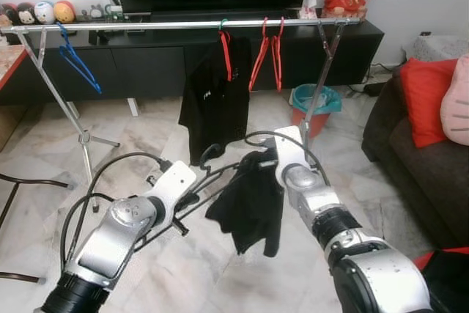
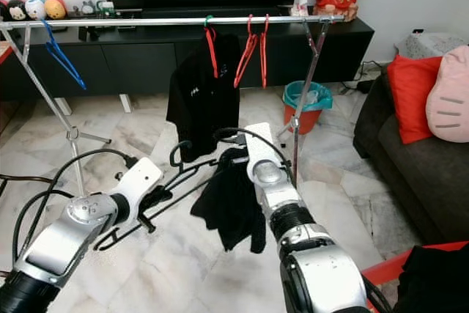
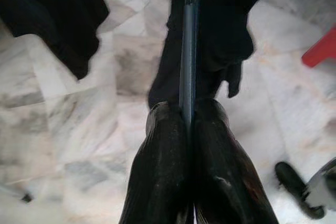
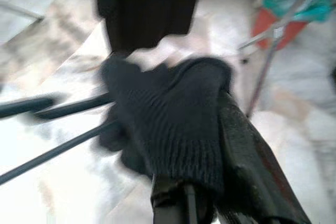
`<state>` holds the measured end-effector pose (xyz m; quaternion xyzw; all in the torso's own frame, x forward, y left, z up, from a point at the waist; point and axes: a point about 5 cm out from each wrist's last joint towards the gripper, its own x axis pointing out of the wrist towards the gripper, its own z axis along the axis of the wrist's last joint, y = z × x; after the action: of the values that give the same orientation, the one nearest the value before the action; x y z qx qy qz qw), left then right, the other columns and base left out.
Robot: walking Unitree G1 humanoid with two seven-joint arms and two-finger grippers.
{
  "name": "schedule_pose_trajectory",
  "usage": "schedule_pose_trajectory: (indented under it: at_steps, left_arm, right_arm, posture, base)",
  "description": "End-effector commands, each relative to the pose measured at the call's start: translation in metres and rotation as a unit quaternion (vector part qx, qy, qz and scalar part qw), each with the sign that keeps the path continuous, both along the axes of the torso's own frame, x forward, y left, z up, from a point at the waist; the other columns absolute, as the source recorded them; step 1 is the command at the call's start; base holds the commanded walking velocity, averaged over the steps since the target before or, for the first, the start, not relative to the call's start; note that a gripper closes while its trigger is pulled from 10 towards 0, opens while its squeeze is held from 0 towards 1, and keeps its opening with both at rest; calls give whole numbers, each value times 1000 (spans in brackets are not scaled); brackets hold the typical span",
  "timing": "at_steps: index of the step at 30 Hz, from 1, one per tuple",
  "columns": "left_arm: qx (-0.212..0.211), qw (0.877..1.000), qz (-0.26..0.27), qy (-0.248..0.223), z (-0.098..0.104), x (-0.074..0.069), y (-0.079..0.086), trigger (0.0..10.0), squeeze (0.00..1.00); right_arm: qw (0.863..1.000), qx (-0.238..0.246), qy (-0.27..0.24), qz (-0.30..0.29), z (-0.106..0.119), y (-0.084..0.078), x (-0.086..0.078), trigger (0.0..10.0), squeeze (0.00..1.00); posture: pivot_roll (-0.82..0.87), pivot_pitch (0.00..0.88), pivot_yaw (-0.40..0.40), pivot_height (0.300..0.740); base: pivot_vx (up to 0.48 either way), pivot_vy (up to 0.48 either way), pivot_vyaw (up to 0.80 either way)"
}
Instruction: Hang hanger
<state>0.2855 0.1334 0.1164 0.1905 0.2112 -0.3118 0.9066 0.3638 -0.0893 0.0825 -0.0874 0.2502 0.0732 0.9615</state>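
My left gripper (image 1: 192, 197) is shut on a thin bar of a black hanger (image 1: 214, 174), held low over the floor; the bar (image 3: 187, 66) runs between the closed fingers (image 3: 168, 145). A black knit garment (image 1: 249, 207) drapes from the hanger's far end. My right gripper (image 1: 265, 160) is shut on that garment's top, and the cloth (image 4: 178, 119) covers one of its fingers (image 4: 252, 166). Beyond stands a silver clothes rail (image 1: 161, 26) with a black shirt (image 1: 214, 97) on a red hanger, two bare red hangers (image 1: 267, 53) and a blue hanger (image 1: 77, 64).
The rail's legs (image 1: 80, 130) spread across the marble floor. A teal and red bucket (image 1: 315, 102) sits by the right leg. A dark sofa (image 1: 425, 174) with a red cushion stands on the right, a black TV cabinet (image 1: 146, 64) behind the rail.
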Motion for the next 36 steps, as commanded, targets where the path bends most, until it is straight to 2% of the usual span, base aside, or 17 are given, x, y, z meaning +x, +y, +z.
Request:
schedule_pose_trajectory:
  at_steps: [1, 3, 4, 8, 13, 21, 23, 26, 31, 36]
  left_arm:
    - [-12, 1000, 2, -19, 12, 4, -1, 10000, 0]
    - [-30, 999, -30, -6, 12, -1, -10, 10000, 0]
    - [-30, 999, -30, -6, 12, -1, -10, 10000, 0]
    - [-61, 994, -92, 10, 16, -13, -20, 10000, 0]
    - [-63, 989, -128, 30, 15, -21, -21, 10000, 0]
    - [-51, 981, -175, 67, 11, -35, -14, 10000, 0]
    - [-41, 981, -176, 75, 8, -36, -10, 10000, 0]
    - [-30, 982, -172, 78, 7, -35, -7, 10000, 0]
    - [-11, 982, -167, 89, 1, -35, -5, 10000, 0]
    - [2, 987, -135, 91, -1, -32, 2, 10000, 0]
  right_arm:
    - [1000, 6, -1, 9, 3, 4, 0, 10000, 0]
    - [1000, 4, 1, 19, 0, 8, -3, 10000, 0]
    - [1000, 4, 1, 19, 0, 8, -3, 10000, 0]
    - [1000, 10, -4, 10, 6, 5, 0, 10000, 0]
    - [1000, 16, -11, 20, 13, 7, 1, 10000, 0]
    - [999, 2, -38, 11, 26, -11, 8, 10000, 0]
    - [999, -3, -43, 4, 31, -19, 11, 10000, 0]
    - [999, -6, -46, 5, 34, -22, 11, 10000, 0]
    - [998, -17, -50, 16, 37, -23, 12, 10000, 0]
    - [998, -19, -54, 13, 41, -25, 12, 10000, 0]
  posture:
    - [95, 0, -50, 740]
    - [92, 0, -50, 740]
    - [92, 0, -50, 740]
    - [95, 0, -49, 740]
    - [95, 0, -49, 740]
    - [94, 0, -44, 740]
    - [91, 0, -44, 740]
    - [90, 0, -43, 740]
    - [86, 0, -41, 740]
    - [91, 0, -41, 740]
  base:
    - [0, 0, 0]
    - [0, 0, 0]
    - [0, 0, 0]
    - [0, 0, 0]
    - [0, 0, 0]
    - [0, 0, 0]
    - [0, 0, 0]
    - [0, 0, 0]
    - [0, 0, 0]
    - [0, 0, 0]
